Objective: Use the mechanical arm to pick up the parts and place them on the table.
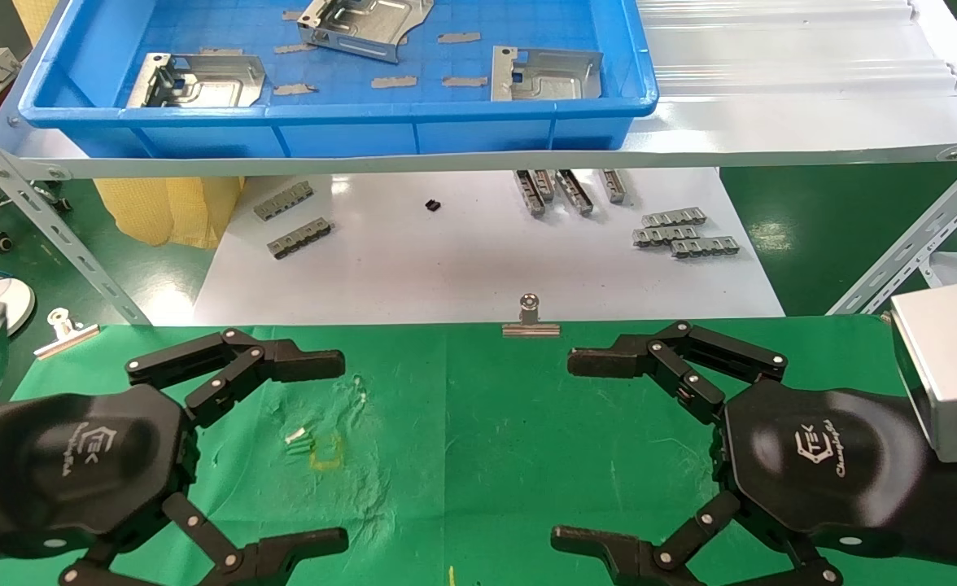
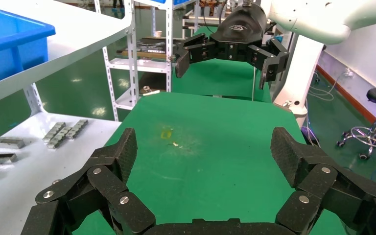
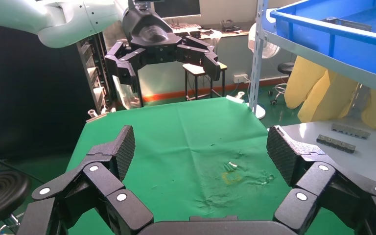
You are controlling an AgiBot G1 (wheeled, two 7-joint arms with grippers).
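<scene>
Three silver-grey stamped parts lie in a blue tray [image 1: 332,130] on the shelf at the back: one at the left [image 1: 198,81], one in the middle [image 1: 364,24], one at the right [image 1: 545,75]. The green-clothed table [image 1: 462,423] lies in front, with nothing but a small yellow mark and a few small white and green bits on it. My left gripper [image 1: 316,452] is open and empty above the table's left side. My right gripper [image 1: 580,452] is open and empty above its right side. Each wrist view shows its own open fingers over green cloth [image 2: 210,147] [image 3: 186,142], with the other gripper facing it farther off.
A white sheet [image 1: 478,260] lies behind the table with small grey notched bars [image 1: 682,234] [image 1: 291,220]. Thin flat grey strips [image 1: 393,81] lie in the tray. Silver binder clips [image 1: 530,319] [image 1: 63,330] hold the cloth's far edge. Slanted shelf struts [image 1: 63,236] [image 1: 918,236] stand on both sides.
</scene>
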